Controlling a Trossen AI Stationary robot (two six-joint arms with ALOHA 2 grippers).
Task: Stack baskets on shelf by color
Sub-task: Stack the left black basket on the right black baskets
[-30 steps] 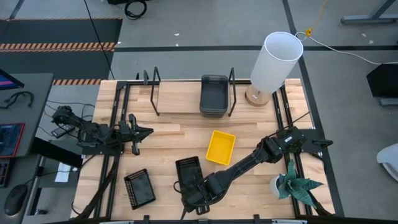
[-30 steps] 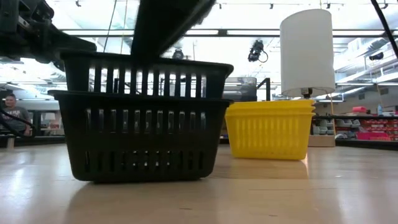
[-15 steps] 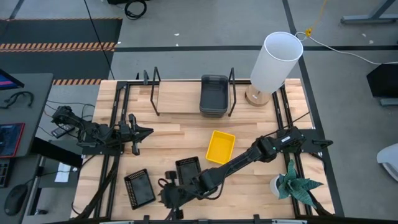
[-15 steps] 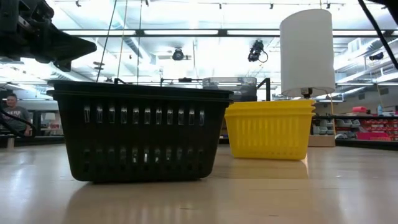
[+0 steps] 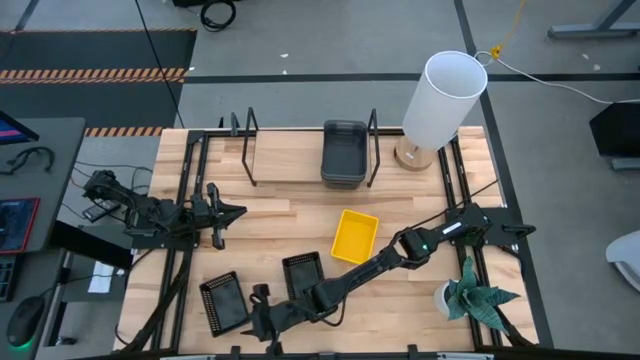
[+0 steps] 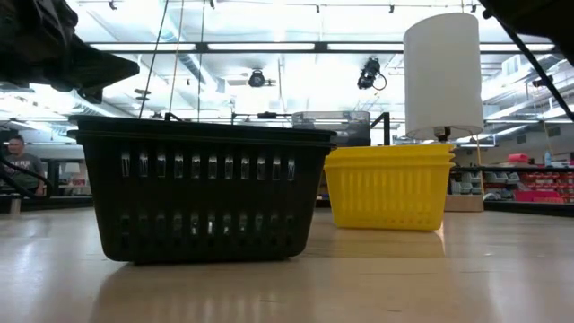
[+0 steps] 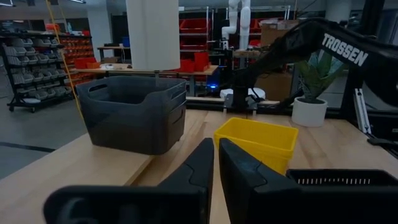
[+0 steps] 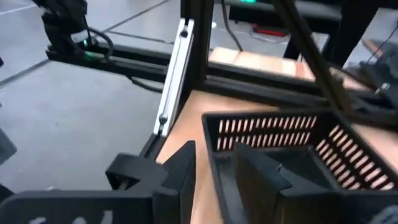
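In the high view my right gripper [image 5: 260, 318] reaches far across to the near left part of the table, beside a lone black gridded basket [image 5: 225, 303]. It is open; in its wrist view my right gripper [image 8: 214, 155] hovers above and beside that black basket. Another black basket [image 5: 303, 275] sits on the table right of it, with a yellow basket [image 5: 355, 237] beyond. Dark grey baskets [image 5: 344, 152] rest on the right end of the shelf [image 5: 290, 160]. My left gripper [image 5: 215, 215], shut, waits at the table's left. My right gripper's open fingers are in the air near a corner of the black basket, with no wall between them. The basket rests on the table. The fingers do not touch the wall.
A tall white lamp [image 5: 445, 95] stands at the far right corner and a potted plant [image 5: 475, 295] at the near right. Black frame rails [image 5: 185, 200] run along both table sides. Bare planks lie between the shelf and the yellow basket. A person [image 6: 13, 157] sits in the room behind.
My right gripper let go of a black basket, which dropped fully into the one beneath it. The gripper then swung toward the table's left, reaching the lone black basket near the near left corner.
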